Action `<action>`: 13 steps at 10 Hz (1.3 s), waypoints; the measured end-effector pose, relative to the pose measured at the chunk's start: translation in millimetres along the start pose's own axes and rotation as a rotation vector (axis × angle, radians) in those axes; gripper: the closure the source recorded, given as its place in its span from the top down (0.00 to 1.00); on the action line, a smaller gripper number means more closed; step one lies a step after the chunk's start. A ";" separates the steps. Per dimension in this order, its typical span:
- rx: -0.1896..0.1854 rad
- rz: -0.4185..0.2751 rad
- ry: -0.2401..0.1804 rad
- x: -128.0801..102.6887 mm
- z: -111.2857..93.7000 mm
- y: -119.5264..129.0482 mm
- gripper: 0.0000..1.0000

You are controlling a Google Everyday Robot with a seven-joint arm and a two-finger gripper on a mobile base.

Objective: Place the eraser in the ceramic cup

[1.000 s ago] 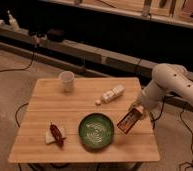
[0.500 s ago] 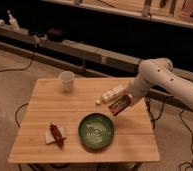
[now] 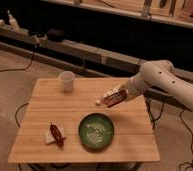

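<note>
The eraser (image 3: 115, 99), a small dark block with a reddish border, is held in my gripper (image 3: 118, 96) above the right middle of the wooden table (image 3: 45, 107). The gripper is shut on it and hangs from the white arm (image 3: 157, 75) that reaches in from the right. The white ceramic cup (image 3: 66, 81) stands upright near the table's back left, well to the left of the gripper. The eraser hovers just over the white bottle-like object (image 3: 103, 98), partly hiding it.
A green bowl (image 3: 96, 131) sits at the front middle, below the gripper. A red chili pepper on a white piece (image 3: 55, 134) lies at the front left. Cables run on the floor; a dark shelf lines the back.
The arm has carried the eraser left and away from the table's right edge, from beside the green bowl to over the white bottle-like object, closer to the cup.
</note>
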 end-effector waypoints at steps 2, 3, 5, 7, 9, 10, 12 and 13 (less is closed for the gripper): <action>0.030 0.032 -0.031 4.1 7.0 -21.9 0.00; 0.036 0.043 -0.038 7.7 13.2 -34.0 0.00; 0.043 0.060 -0.050 7.4 27.0 -56.3 0.00; 0.060 0.063 -0.061 -2.4 43.0 -81.4 0.00; 0.090 0.080 -0.061 -11.6 55.3 -99.7 0.00; 0.099 0.079 -0.062 -17.3 60.6 -105.3 0.00; 0.102 0.065 -0.065 -25.7 66.5 -110.1 0.00; 0.103 0.068 -0.063 -23.3 65.2 -108.8 0.00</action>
